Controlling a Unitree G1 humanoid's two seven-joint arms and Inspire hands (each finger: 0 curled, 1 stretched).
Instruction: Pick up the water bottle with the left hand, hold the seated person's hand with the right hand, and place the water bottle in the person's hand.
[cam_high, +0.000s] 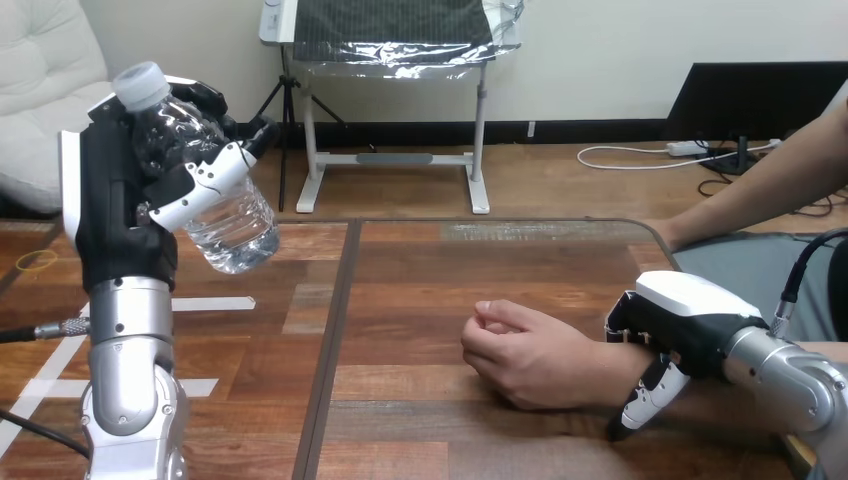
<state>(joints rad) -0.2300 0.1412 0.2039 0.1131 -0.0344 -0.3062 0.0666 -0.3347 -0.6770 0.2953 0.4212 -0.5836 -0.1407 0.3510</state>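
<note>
A clear plastic water bottle (205, 170) with a white cap hangs tilted above the table's left side, cap up and to the left. My left hand (130, 195) is shut on it, fingers and thumb curled round its body. The person's hand (525, 350) rests on the table at centre right as a loose fist. My right hand (672, 330) is at the person's wrist (610, 375), its back on top and its thumb curled down along the wrist's near side.
The wooden table (400, 300) has a dark seam down its middle and white tape marks (215, 303) at the left. The person's other forearm (760, 190) lies along the table's far right edge.
</note>
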